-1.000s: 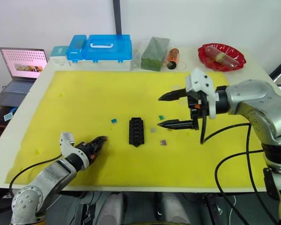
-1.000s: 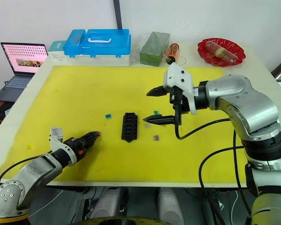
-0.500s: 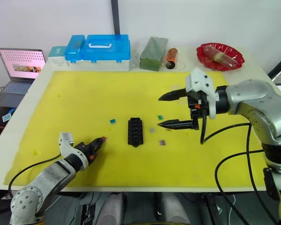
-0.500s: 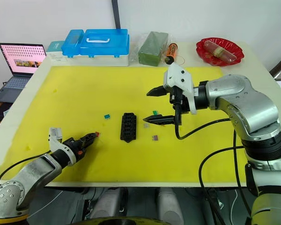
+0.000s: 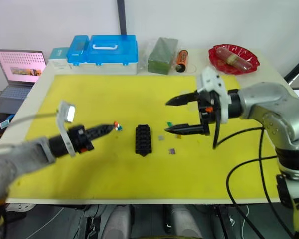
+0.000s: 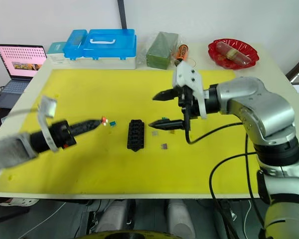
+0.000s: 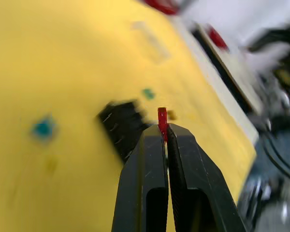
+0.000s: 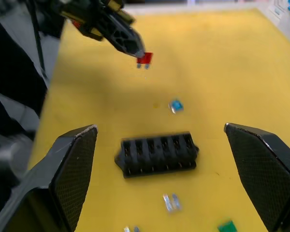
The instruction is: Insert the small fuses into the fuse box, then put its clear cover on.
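The small black rectangular plastic fuse box (image 5: 143, 140) lies near the middle of the yellow mat (image 5: 89, 94) covering the table, with bare mat all round it and the mat's edges well apart from it. The left tool (image 5: 109, 129) is closed on a tiny red plastic fuse (image 7: 162, 118), held above the mat left of the box, while the right tool (image 5: 171, 114) hangs wide open and empty just right of the box. Five more small fuses lie on the mat: a teal one (image 5: 119, 128) left of the box, and a green one (image 5: 170, 124), a yellow one, a grey one (image 5: 161, 138) and a purple one (image 5: 173, 151) to its right.
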Robot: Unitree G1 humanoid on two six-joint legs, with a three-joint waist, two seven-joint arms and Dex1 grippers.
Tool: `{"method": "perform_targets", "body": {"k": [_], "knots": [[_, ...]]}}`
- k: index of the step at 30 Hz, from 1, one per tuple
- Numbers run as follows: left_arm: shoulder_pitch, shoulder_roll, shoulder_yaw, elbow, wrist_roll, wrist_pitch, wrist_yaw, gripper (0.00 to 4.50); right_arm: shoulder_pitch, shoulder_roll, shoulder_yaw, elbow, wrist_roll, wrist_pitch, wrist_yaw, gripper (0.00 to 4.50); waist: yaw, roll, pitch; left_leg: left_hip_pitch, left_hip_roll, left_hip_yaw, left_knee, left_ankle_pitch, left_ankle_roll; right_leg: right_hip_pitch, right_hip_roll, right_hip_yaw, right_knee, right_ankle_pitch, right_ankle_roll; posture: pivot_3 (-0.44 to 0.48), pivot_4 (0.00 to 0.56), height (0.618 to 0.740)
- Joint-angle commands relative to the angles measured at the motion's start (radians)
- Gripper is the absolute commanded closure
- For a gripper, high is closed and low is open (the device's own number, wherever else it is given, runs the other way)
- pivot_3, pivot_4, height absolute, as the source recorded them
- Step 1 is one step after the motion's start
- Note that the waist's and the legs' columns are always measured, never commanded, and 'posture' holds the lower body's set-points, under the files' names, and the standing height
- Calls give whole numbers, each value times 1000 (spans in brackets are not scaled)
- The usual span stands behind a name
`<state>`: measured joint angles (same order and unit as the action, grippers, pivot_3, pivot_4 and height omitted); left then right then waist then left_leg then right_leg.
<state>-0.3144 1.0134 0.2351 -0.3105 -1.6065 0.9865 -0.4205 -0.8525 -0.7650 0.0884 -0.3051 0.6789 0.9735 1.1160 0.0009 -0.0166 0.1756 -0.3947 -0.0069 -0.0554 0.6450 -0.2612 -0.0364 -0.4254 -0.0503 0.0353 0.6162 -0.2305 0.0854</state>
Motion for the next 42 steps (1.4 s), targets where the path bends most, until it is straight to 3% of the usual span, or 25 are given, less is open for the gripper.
{"method": "perform_targets", "body": {"k": [1,5,8,13,14,16,20,32,36,42], "knots": [[-162,80,-82,24,131,67,-297,4457,-91,-2,-36,21,93,111,7,0,-12,0,1,-1,0,0,-1,0,0,0,1,0,-1,0,0,0,150,740],[-318,111,-221,66,347,54,-532,4457,-187,25,-13,68,136,241,-39,0,-22,0,3,0,1,0,-4,0,1,-2,2,1,-2,-1,2,0,150,740],[-498,78,-398,120,577,-35,-761,4457,-322,99,24,136,172,470,-113,0,-22,1,5,0,3,0,-7,0,1,-4,4,1,0,-1,2,0,150,740],[-614,1,-517,184,771,-117,-933,4457,-414,177,36,165,190,626,-180,0,-22,1,6,1,3,-1,-10,0,0,-5,5,1,3,-1,2,0,150,740],[-626,-15,-523,194,791,-123,-950,4491,-422,187,43,172,187,636,-195,201,-22,1,6,1,3,-1,-10,0,0,-5,4,1,3,1,4,0,150,740],[-637,-36,-524,207,822,-125,-978,4500,-428,198,50,181,190,641,-217,593,-22,0,7,0,3,-1,-10,0,1,-6,4,1,2,1,5,0,150,740],[-656,-78,-514,234,878,-129,-996,4500,-417,203,98,147,181,636,-242,1877,-22,0,7,-7,3,-1,-9,0,1,-12,4,1,4,1,6,0,150,740],[-654,-136,-478,255,956,-128,-995,4500,-393,209,148,120,173,610,-258,1877,-24,0,7,-12,3,-3,3,0,1,-17,5,0,15,1,6,0,150,740],[-650,-143,-468,244,956,-112,-989,4500,-391,201,153,115,173,606,-257,2664,-23,0,7,-12,3,-3,3,0,1,-17,4,0,15,1,6,0,150,740],[-653,-157,-465,241,964,-101,-990,4500,-390,209,159,129,168,597,-264,2664,-23,0,7,-12,3,-3,3,0,1,-17,4,0,16,1,6,0,150,740]]}}
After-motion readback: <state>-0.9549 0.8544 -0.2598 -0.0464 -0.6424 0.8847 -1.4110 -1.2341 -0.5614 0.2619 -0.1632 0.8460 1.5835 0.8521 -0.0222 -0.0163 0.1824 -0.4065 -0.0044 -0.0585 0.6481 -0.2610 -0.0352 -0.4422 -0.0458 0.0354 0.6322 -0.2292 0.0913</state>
